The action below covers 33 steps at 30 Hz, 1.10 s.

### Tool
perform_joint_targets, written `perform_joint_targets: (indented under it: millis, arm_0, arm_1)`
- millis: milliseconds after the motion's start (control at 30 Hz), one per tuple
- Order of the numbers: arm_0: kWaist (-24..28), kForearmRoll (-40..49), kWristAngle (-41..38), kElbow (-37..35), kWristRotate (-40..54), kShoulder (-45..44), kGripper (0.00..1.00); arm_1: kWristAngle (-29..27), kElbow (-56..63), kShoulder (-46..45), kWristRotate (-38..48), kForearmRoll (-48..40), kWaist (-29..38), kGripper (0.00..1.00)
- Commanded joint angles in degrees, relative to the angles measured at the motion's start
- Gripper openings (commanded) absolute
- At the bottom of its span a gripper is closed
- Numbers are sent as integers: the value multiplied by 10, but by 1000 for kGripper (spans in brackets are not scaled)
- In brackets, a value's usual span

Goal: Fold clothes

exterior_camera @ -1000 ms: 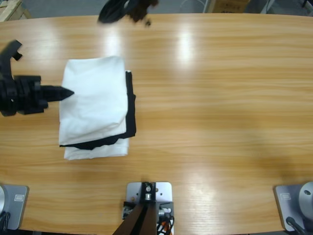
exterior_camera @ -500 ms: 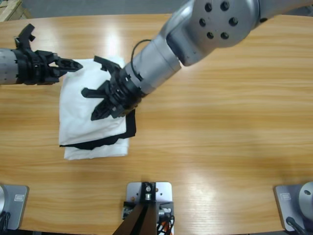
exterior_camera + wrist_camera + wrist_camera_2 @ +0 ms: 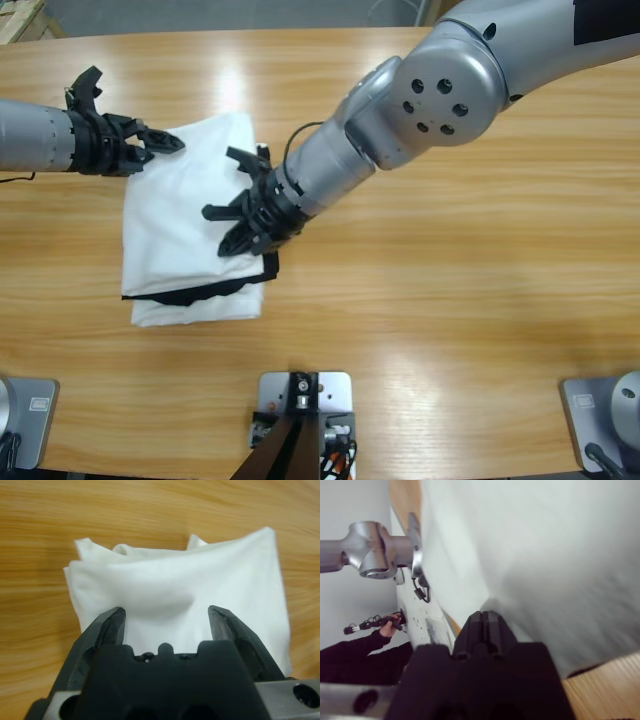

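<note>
Long glossy wooden table (image 3: 450, 300), grey floor (image 3: 200, 15) beyond.

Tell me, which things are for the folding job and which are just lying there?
For the job:
white T-shirt
left hand
right hand

Just lying there:
black garment, poking out under the shirt
wooden table

White T-shirt (image 3: 185, 215) seen folded into rough rectangle, laid flat on left part of wooden table (image 3: 450, 280). Fabric plain white, thin, softly creased; top layer slightly skewed over lower white layer protruding along near edge. Thin black strip seen sandwiched between layers along near and right edges. In left wrist view, T-shirt (image 3: 175, 595) shown as stacked white folds with rounded corners, shallow dent at centre. In right wrist view, cloth (image 3: 545, 555) fills upper right of frame, blurred.
</note>
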Motion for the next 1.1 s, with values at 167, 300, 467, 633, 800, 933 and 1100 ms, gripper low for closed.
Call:
perform_joint_targets:
  millis: [167,300,467,633,800,933,1100]
  arm_0:
    - [65,-16,-21,-37,-4,77,655]
    - [97,-16,-32,-45,0,67,655]
    - [127,6,-45,-45,3,-28,655]
    - [126,83,-66,-44,48,-124,670]
    - [33,199,-90,-95,177,-133,953]
    - [-51,371,-86,-208,379,-99,982]
    - [-87,555,-52,-353,539,-5,982]
  arm_1:
    - [-26,61,8,13,19,5,0]
    - [-40,77,-13,13,18,5,0]
    - [-89,43,-61,6,3,8,429]
    - [-174,-8,-184,-26,14,9,1000]
    - [-330,-18,-264,-57,194,9,1000]
    - [-475,70,-324,-196,255,-9,1000]
    - [-482,99,-368,-216,298,-36,1000]
